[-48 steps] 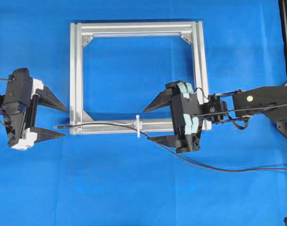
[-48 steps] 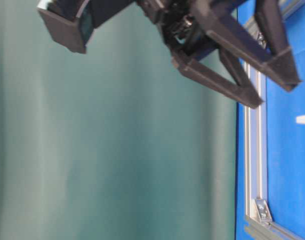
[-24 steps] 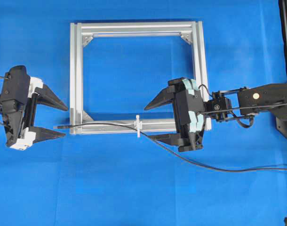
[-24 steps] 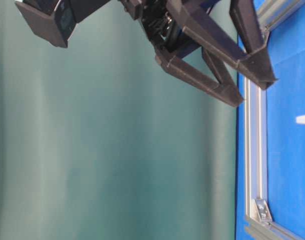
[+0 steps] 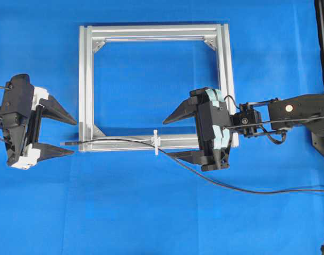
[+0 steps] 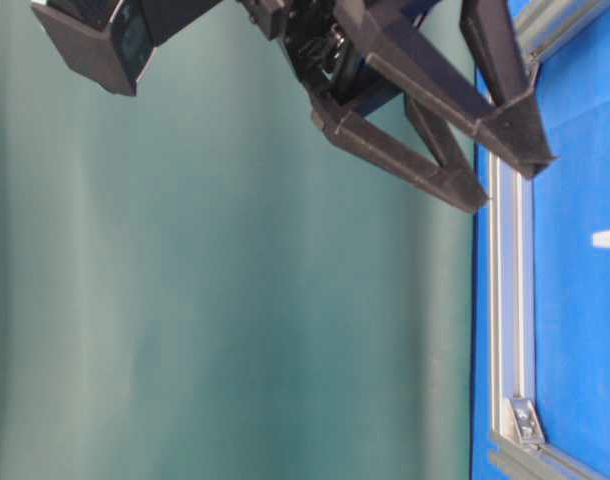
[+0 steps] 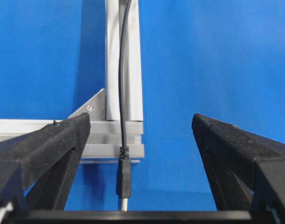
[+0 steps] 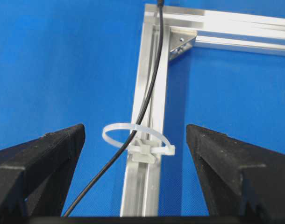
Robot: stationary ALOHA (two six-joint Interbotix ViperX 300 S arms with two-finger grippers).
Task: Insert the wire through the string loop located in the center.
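Note:
The wire [image 5: 232,186] comes in from the right, passes through the white string loop [image 5: 156,142] and runs along the frame's near bar. Its plug tip [image 5: 71,143] sticks out past the frame's left corner. My left gripper [image 5: 71,137] is open, its fingers either side of the plug [image 7: 124,175] without touching it. My right gripper [image 5: 167,139] is open just right of the loop. In the right wrist view the wire [image 8: 149,88] threads the loop [image 8: 115,129], with both fingers well apart from it.
The square aluminium frame [image 5: 85,79] lies flat on the blue cloth, the loop fixed to the middle of its near bar. The right arm [image 5: 295,111] reaches in from the right edge. The table-level view shows open black fingers [image 6: 440,180] above the frame bar [image 6: 510,330].
A second ago both grippers sat in about the same places as now. Both held still. The wire has not moved.

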